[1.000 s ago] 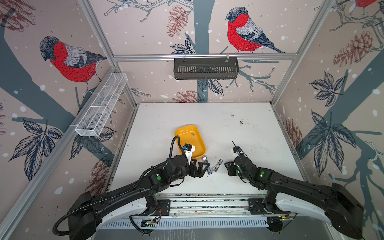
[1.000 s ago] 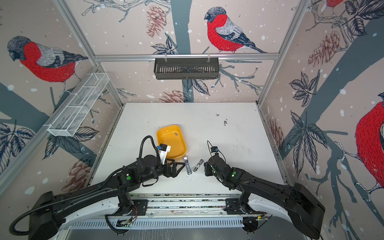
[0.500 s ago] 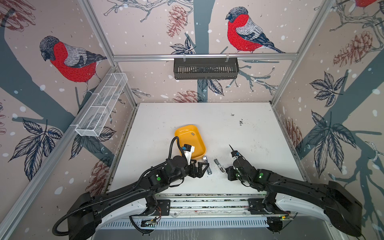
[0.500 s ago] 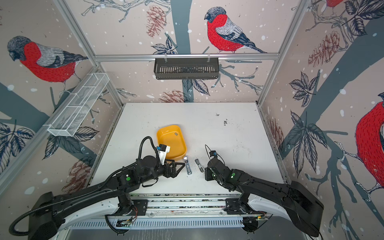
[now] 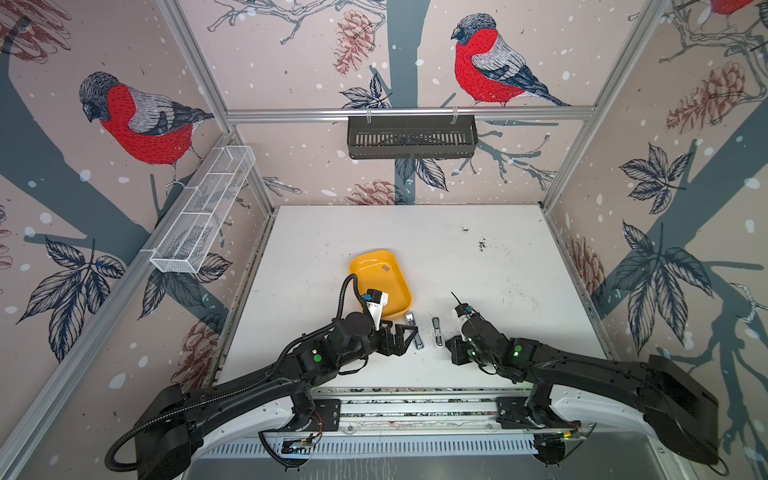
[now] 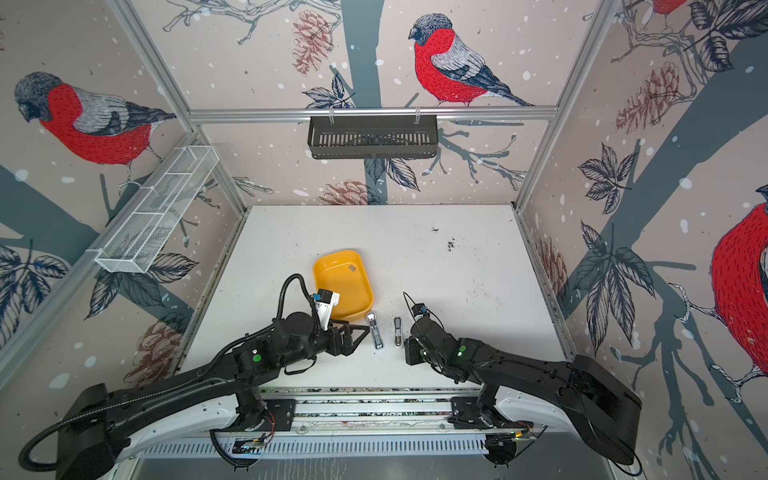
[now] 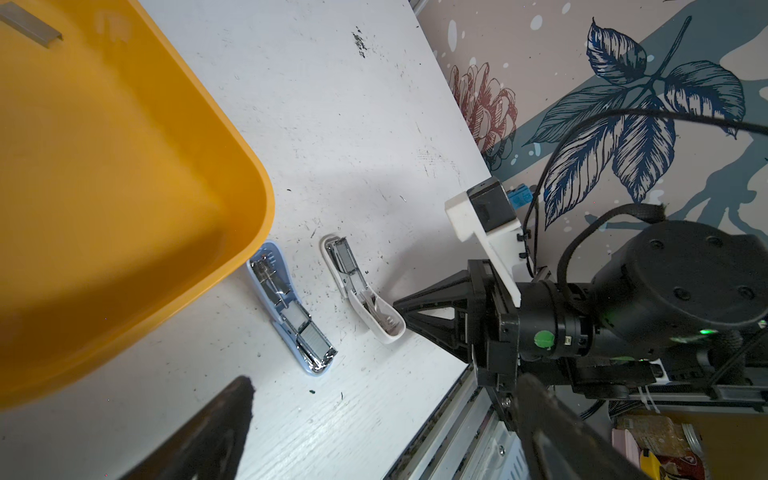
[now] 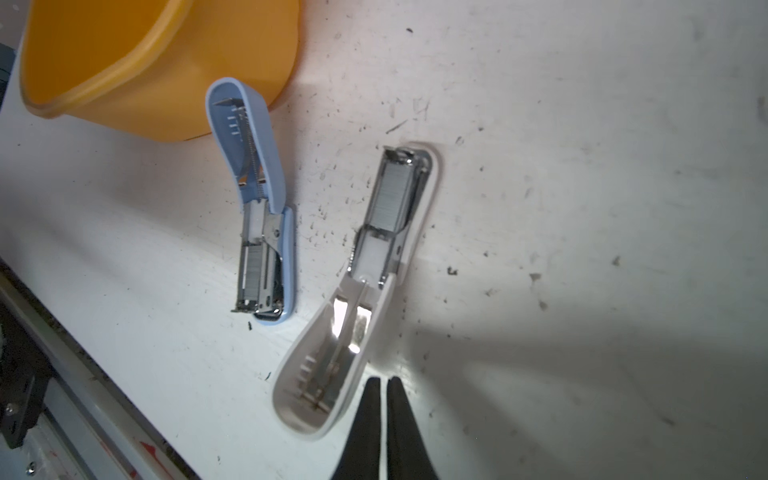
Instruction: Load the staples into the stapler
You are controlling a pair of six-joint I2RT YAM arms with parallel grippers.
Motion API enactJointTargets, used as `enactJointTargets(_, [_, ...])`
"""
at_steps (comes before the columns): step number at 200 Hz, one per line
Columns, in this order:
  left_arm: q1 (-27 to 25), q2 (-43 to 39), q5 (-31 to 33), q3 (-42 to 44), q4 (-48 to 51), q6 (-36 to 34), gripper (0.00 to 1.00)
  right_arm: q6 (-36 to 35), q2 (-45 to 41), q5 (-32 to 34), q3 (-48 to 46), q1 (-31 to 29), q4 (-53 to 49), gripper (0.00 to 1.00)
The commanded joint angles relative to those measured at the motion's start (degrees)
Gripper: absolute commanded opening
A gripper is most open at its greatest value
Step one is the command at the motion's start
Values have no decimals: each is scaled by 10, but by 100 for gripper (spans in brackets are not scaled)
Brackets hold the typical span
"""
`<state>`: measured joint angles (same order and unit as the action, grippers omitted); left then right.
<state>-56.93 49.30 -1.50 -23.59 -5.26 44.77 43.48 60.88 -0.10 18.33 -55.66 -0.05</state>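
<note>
Two small staplers lie opened flat side by side near the table's front. The blue stapler [image 5: 414, 330] [image 8: 257, 208] holds a grey strip of staples [image 8: 251, 274]. The white stapler [image 5: 436, 331] [image 8: 365, 282] holds another strip [image 8: 395, 195]. A loose strip of staples [image 5: 385, 269] [image 7: 31, 27] lies in the yellow tray [image 5: 401, 286]. My left gripper [image 5: 409, 340] [image 7: 386, 424] stands open and empty just left of the blue stapler. My right gripper [image 5: 448, 344] [image 8: 381, 382] is shut with nothing in it, its tips beside the rim of the white stapler's lid.
The yellow tray [image 8: 145, 62] almost touches the blue stapler's far end. Dark specks are scattered around the staplers [image 8: 328, 232] and farther back on the table [image 5: 482, 244]. The table's front edge and metal rail [image 7: 457, 415] run close behind both grippers.
The white stapler has turned from a slant to lie parallel with the blue one. My right gripper has closed and drawn back slightly. The left arm has barely moved.
</note>
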Motion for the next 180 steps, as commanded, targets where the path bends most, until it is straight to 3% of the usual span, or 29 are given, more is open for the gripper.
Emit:
enactJointTargets(1, [-2,0,7,2,-13,13,98,-1,2,-33,1,-1,44,9])
enactJointTargets(43, [-2,2,7,6,-12,15,98,-1,0,-27,7,3,41,9])
enactJointTargets(111, [-1,32,-1,6,-27,20,98,7,-12,59,21,43,-4,15])
enactJointTargets(180, [-2,15,7,8,-17,18,98,-4,35,17,13,39,30,13])
